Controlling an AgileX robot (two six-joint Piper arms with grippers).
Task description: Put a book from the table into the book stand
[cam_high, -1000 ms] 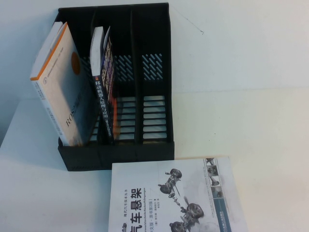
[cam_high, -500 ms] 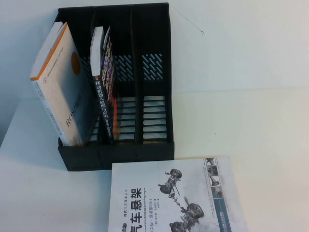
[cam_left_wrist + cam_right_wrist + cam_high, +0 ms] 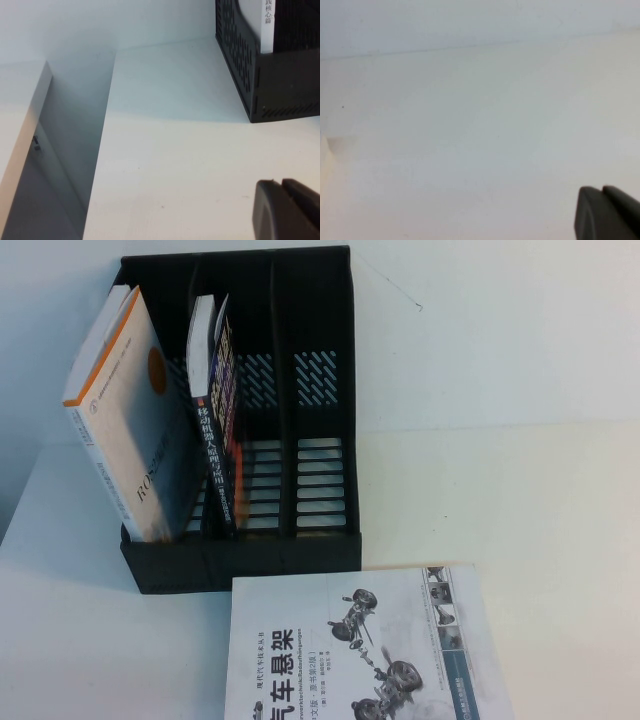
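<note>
The table (image 3: 520, 470) is the largest thing here, a plain white top that carries all the rest. On it, toward the robot's left, stands the book stand (image 3: 320, 420), a black rack whose three upright compartments open upward so books can drop in on edge. A book (image 3: 222, 400), black-covered with white title characters, already stands in the middle compartment, tilted against the divider, which keeps it from falling flat; the task is not done yet. A white-and-orange book (image 3: 125, 430) leans the same way in the left compartment. The right compartment holds nothing. A white book with car suspension pictures (image 3: 360, 650) lies flat on the table just in front of the stand.

The left gripper (image 3: 287, 207) hangs low over bare table, the stand's corner ahead of it and well apart; its dark fingers sit pressed together, holding nothing. The right gripper (image 3: 605, 212) hovers over bare table too, far from the stand, its fingers likewise closed and empty.
</note>
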